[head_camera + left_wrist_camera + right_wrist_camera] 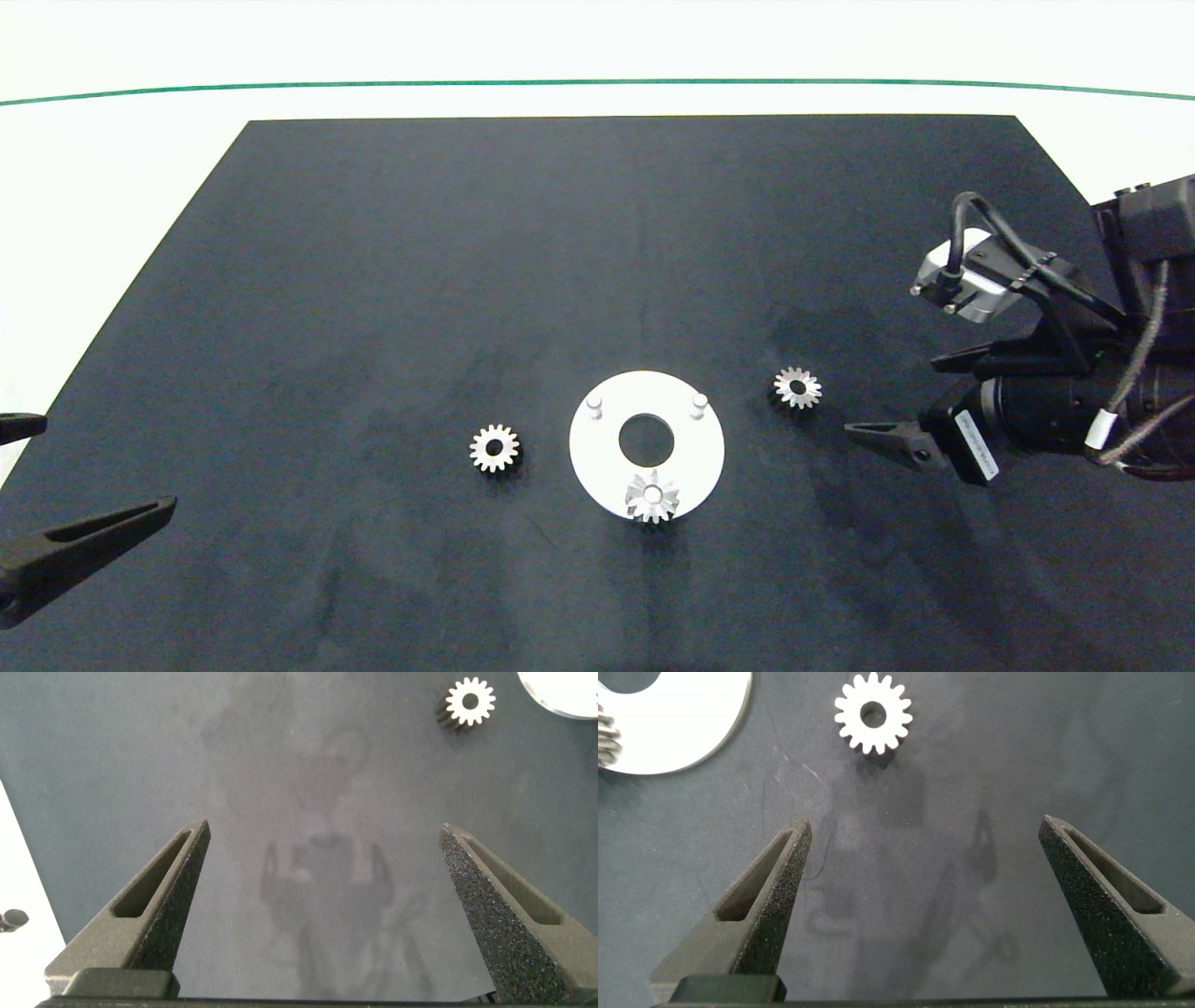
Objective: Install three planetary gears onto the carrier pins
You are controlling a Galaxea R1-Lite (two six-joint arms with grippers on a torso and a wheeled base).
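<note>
**Ahead of right gripper: loose gear, one of three seated**

Just ahead of the right gripper (920, 905) lies a loose planetary gear (797, 387), flat on the black mat (373, 280), beside the white disc (597, 457). Its fingers are spread wide, holding nothing. Second loose gear (494, 448) sits across the disc, well ahead of the left gripper (322, 905), also spread and empty, high at the mat's edge. Third gear (652, 496) is on the near pin. Two carrier pins (595, 405) are bare.

Handling guess: small, stiff, light metal; toothed rim likely slippery. Pinch across the teeth from above, keep the bore level over a pin. Nothing blocks the path; the seated gear is near, mind knocking it.
</note>
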